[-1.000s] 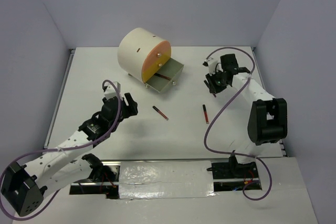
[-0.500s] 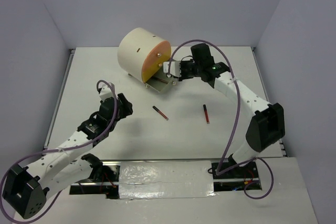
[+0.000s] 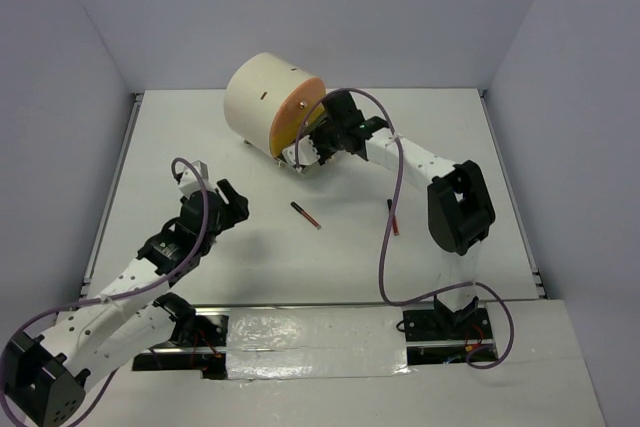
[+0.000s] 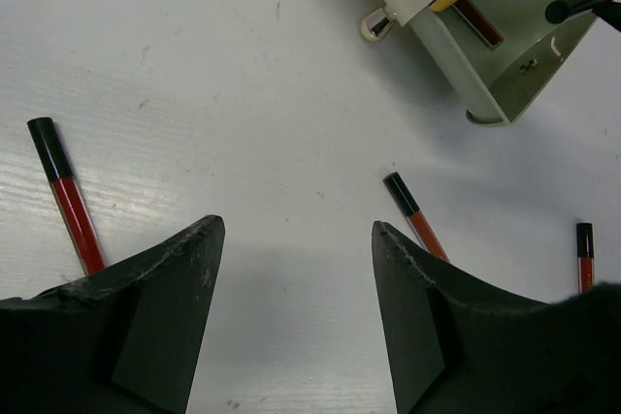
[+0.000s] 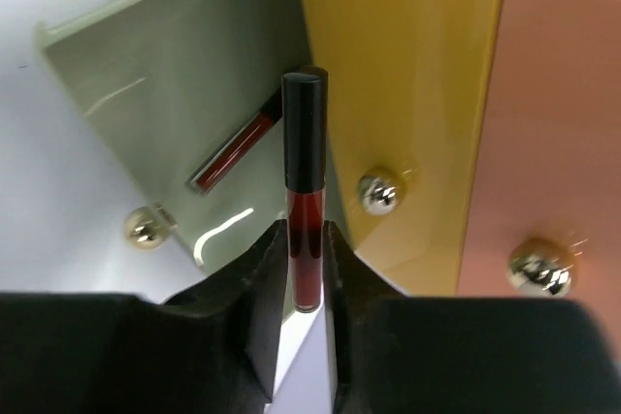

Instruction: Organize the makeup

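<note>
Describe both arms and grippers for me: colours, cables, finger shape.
Both look alike: the left arm and right arm have white links with black joint housings, and a purple cable loops loosely along each. The left gripper and right gripper end in matte black, wedge-shaped fingers. No markings are legible.

Two arms on a white surface [image 3: 200, 127], cream chest [image 3: 262, 97] at the back.
The right end effector [image 3: 303, 152] is low against the chest's orange front. The left end effector [image 3: 235, 199], fingers spread, is over bare surface. A red-and-black stick [image 3: 305, 214] lies mid-surface. A second stick [image 3: 394, 226] lies right of it, crossed by a purple cable [image 3: 383, 257].
</note>
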You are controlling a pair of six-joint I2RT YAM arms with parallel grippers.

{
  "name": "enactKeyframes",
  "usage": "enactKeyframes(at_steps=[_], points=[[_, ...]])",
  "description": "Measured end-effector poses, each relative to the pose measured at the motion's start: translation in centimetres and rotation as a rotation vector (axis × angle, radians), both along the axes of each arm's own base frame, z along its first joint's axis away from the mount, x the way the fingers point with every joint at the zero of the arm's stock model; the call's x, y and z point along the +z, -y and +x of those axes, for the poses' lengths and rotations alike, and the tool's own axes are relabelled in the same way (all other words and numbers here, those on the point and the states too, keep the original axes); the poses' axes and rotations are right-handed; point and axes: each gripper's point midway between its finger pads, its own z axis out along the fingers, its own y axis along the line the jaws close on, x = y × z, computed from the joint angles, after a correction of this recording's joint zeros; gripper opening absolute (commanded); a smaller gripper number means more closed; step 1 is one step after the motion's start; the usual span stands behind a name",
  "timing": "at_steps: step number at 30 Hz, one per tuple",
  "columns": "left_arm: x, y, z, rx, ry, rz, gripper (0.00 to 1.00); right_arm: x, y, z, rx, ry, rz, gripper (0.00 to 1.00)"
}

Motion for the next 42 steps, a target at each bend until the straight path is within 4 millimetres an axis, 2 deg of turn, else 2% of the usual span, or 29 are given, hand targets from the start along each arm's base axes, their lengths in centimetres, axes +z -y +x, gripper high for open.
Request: enactKeyframes(at_steps=[3,10,13,15,16,17,19,21,22,24,25,27,28,30,31,33,34,36,39,42], points=[[-0.2,-0.3,-0.1,0.01,-0.008,0.001,0.77,0.4,-0.5,0.8,-0.001,0.021,-0.004,0.37],[-0.6,-0.9,0.0,0.037,-0.032,-0.012,0.77,0.4,-0.3,1.0,-0.027,0.015,-0.006,0.46],[-1.1,-1.2,0.0,0.045,-0.05,-0.011,0.71,0.4,-0.2,0.9,-0.049,-0.004,0.009,0.5],[-1.4,-1.4,0.0,0.049,-0.066,-0.009,0.56,0.7,-0.1,0.7,-0.085,-0.031,0.041,0.76],[-1.6,-1.5,-0.1,0.05,-0.075,-0.008,0.49,1.0,0.0,0.5,-0.109,-0.044,0.066,0.95],[-1.7,-1.6,-0.1,0.052,-0.079,-0.009,0.35,1.6,0.3,0.3,-0.142,-0.067,0.1,1.0],[-2.0,-1.7,-0.2,0.054,-0.094,-0.006,0.2,3.6,0.8,-0.5,-0.218,-0.112,0.205,1.0],[-2.2,-2.0,-0.3,0.061,-0.106,-0.004,0.15,6.2,1.8,-1.1,-0.316,-0.183,0.341,0.99],[-2.4,-2.2,-0.4,0.065,-0.113,-0.002,0.08,7.5,2.5,-1.4,-0.353,-0.229,0.408,0.88],[-2.8,-2.7,-0.5,0.081,-0.134,0.004,0.01,9.5,4.5,-2.0,-0.412,-0.321,0.506,0.74],[-3.1,-2.9,-0.6,0.09,-0.148,0.007,0.0,10.2,5.5,-2.4,-0.431,-0.378,0.548,0.6],[-4.1,-3.7,-0.9,0.122,-0.196,0.019,0.0,10.6,7.8,-3.3,-0.477,-0.486,0.614,0.52],[-4.6,-4.0,-1.1,0.135,-0.221,0.026,0.0,10.3,8.9,-3.7,-0.507,-0.534,0.635,0.48],[-5.7,-4.9,-1.4,0.164,-0.283,0.05,0.05,8.7,10.9,-5.5,-0.57,-0.636,0.662,0.48],[-6.3,-5.3,-1.5,0.178,-0.312,0.062,0.18,7.7,11.5,-6.5,-0.599,-0.687,0.665,0.51],[-7.3,-6.0,-1.9,0.2,-0.368,0.082,0.31,5.8,12.1,-8.4,-0.64,-0.781,0.668,0.55],[-7.8,-6.4,-1.9,0.21,-0.391,0.09,0.44,4.9,12.3,-9.3,-0.66,-0.826,0.668,0.59],[-8.6,-6.9,-2.1,0.224,-0.44,0.105,0.53,3.4,12.5,-10.6,-0.692,-0.887,0.67,0.62],[-9.5,-7.7,-1.7,0.246,-0.499,0.127,0.55,2.3,12.8,-12.0,-0.724,-0.944,0.677,0.65],[-10.1,-8.2,-1.0,0.259,-0.545,0.15,0.56,2.7,13.2,-12.4,-0.74,-0.952,0.704,0.66]])
